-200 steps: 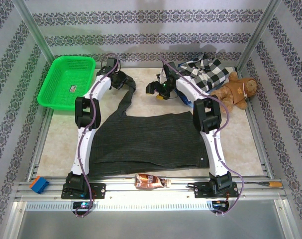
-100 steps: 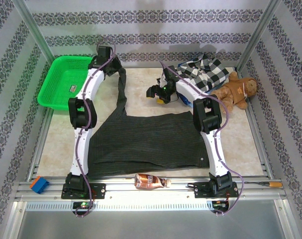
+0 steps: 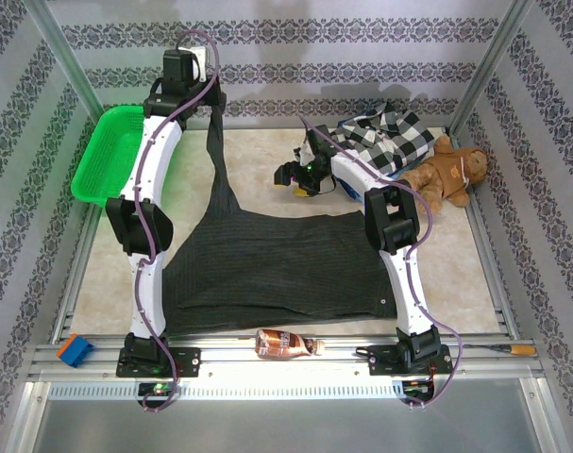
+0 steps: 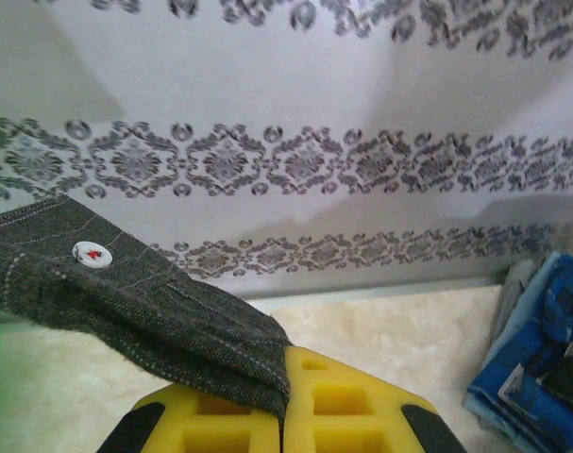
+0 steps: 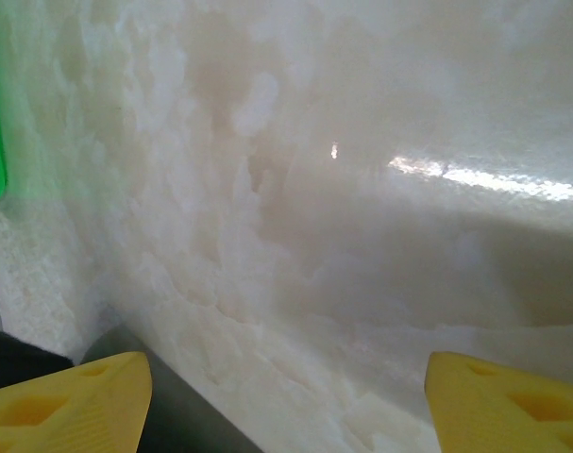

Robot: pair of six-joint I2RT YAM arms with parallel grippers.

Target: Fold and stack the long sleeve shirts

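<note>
— Where is the dark charcoal shirt (image 3: 277, 269) found?

— It is spread flat on the near half of the surface (image 3: 267, 151), between the two arms. One sleeve (image 3: 215, 160) is lifted off the surface and drawn taut toward the back left.

— By what is the sleeve held?

— By the left tool (image 3: 209, 99), which is raised high near the back wall, just beside the green basket (image 3: 111, 156). In the left wrist view its yellow fingers (image 4: 220, 415) are seen pressed together on the cuff (image 4: 126, 293), and a white button (image 4: 90, 253) is seen on the cuff just past them.

— And the right tool (image 3: 295, 181)?

— It is held low over bare surface behind the shirt's body, near the checked shirt (image 3: 390, 137). In the right wrist view its yellow fingertips (image 5: 69, 387) are seen well apart, and nothing is gripped between them.

— Where are the other shirts placed?

— The black-and-white checked shirt is bunched at the back right, with the brown teddy bear (image 3: 451, 175) just beside it. A blue garment (image 4: 541, 349) is seen at the right edge of the left wrist view. It appears to be tucked partly under the checked shirt, though from above it is largely covered by the right arm.

— What else is seen?

— A brown bottle (image 3: 284, 343) is laid at the near edge, just in front of the dark shirt, between the arm bases. A blue block (image 3: 74, 349) is set at the near left corner.
</note>
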